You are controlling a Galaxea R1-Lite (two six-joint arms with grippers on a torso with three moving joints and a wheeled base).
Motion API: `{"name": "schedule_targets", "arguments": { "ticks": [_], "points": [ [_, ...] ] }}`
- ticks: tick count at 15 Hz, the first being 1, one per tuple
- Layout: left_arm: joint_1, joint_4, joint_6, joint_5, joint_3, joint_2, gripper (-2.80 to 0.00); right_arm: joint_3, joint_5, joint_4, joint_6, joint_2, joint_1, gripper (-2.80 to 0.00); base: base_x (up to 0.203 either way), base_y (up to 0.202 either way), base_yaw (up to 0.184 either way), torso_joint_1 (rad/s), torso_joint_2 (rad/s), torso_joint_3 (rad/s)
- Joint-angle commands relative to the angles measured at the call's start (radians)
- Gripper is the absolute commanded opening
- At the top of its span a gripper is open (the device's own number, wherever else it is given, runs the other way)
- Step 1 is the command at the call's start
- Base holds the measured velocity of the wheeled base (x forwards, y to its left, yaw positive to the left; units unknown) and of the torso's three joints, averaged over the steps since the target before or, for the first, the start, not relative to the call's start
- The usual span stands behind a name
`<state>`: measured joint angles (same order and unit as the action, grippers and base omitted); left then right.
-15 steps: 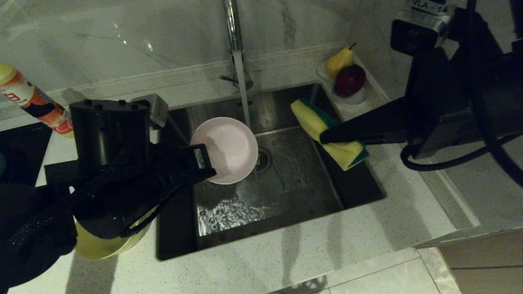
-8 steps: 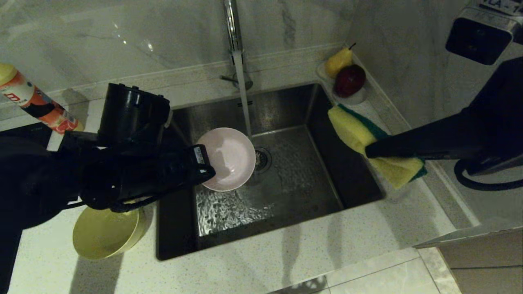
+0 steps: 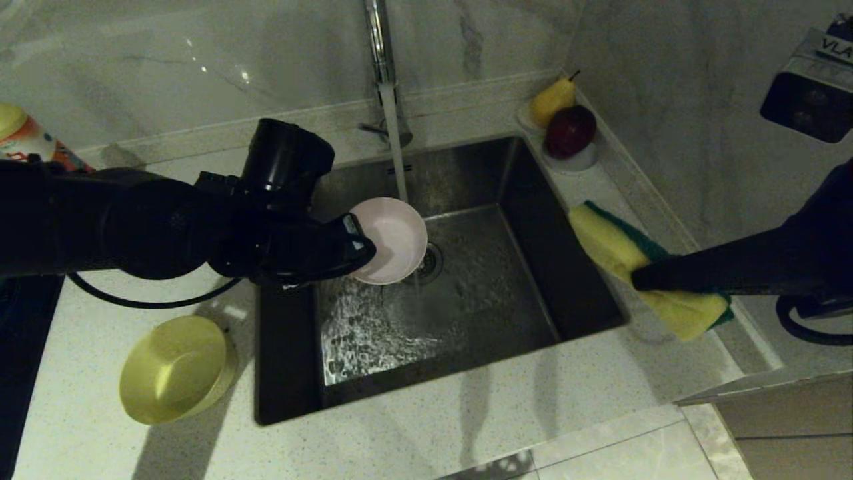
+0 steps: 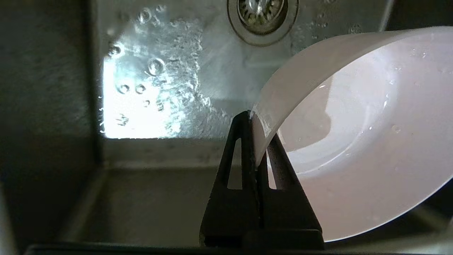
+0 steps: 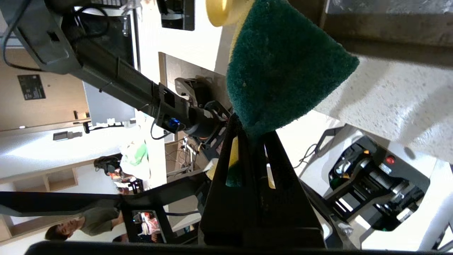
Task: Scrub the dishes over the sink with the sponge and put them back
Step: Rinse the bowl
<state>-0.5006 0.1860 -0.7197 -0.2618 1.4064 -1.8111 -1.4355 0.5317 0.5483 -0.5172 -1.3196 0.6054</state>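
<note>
Over the sink [image 3: 533,220], our left gripper [image 3: 363,250] pinches the pink bowl [image 3: 393,240]; our right gripper [image 3: 643,280] clamps the sponge [image 3: 616,250] beside it, above the counter [image 3: 466,420].

So there were two bowls showing, a pink bowl [image 3: 393,240] and a yellow bowl [image 3: 174,368]. One sponge [image 3: 643,273], one sink [image 3: 526,220], one faucet [image 3: 380,47]. Two fruits too: a pear [image 3: 552,100] and one apple [image 3: 570,130]. One bottle [image 3: 26,143].

dim head view; glare off the wet sink [image 4: 134,106] floor, soft counter shadows.
</note>
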Motion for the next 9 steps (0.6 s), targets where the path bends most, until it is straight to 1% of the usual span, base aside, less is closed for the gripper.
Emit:
{"name": "schedule_targets", "arguments": {
  "ticks": [1, 5, 8, 9],
  "points": [
    [0.004, 0.0, -0.018, -0.002, 0.044, -0.069, -2.8, 0.017, 0.006, -0.006, -0.003, 0.006, -0.007, -2.8, 0.0, 0.0, 0.0, 0.0, 0.0, 0.0],
    [0.011, -0.009, -0.026, -0.002, 0.087, -0.1, -2.8, 0.033, 0.017, -0.031, -0.004, 0.009, -0.015, -2.8, 0.0, 0.0, 0.0, 0.0, 0.0, 0.0],
    [0.011, -0.005, -0.057, -0.004, 0.131, -0.131, -2.8, 0.037, 0.02, -0.039, -0.004, 0.009, -0.018, -2.8, 0.0, 0.0, 0.0, 0.0, 0.0, 0.0],
    [0.011, -0.002, -0.058, -0.002, 0.131, -0.131, -2.8, 0.037, 0.02, -0.041, -0.004, 0.007, -0.019, -2.8, 0.0, 0.0, 0.0, 0.0, 0.0, 0.0]
  ]
}}
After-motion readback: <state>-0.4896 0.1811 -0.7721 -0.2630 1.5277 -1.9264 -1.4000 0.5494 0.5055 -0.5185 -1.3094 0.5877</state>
